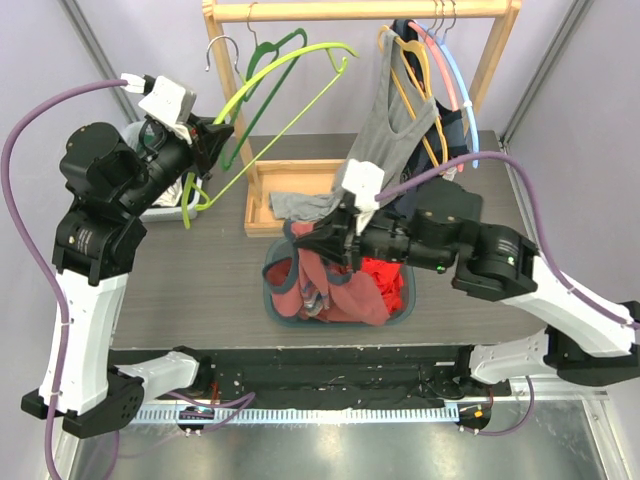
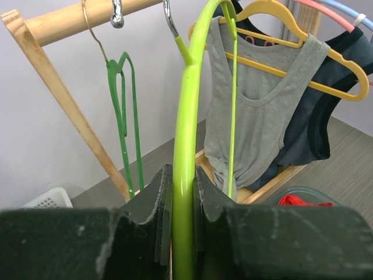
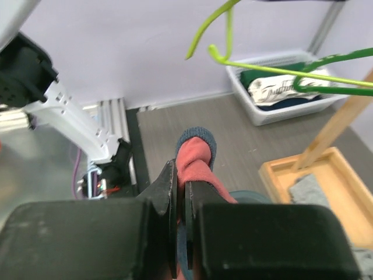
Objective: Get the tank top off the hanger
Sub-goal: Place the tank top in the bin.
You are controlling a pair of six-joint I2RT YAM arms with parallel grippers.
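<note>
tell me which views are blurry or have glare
Top external: sharp, glare on the metal sheet. Left wrist: left fingers and lime green hanger soft up close, grey tank top sharp. Right wrist: right fingers soft and dark, red garment slightly blurred.

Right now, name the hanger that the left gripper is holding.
The lime-green hanger, bare and clamped in the left gripper. The dark green hanger hangs free on the rail; the yellow hanger carries the grey tank top.

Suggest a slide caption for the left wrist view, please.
Left gripper clamps a lime hanger; grey tank top hangs on a yellow hanger behind.
</note>
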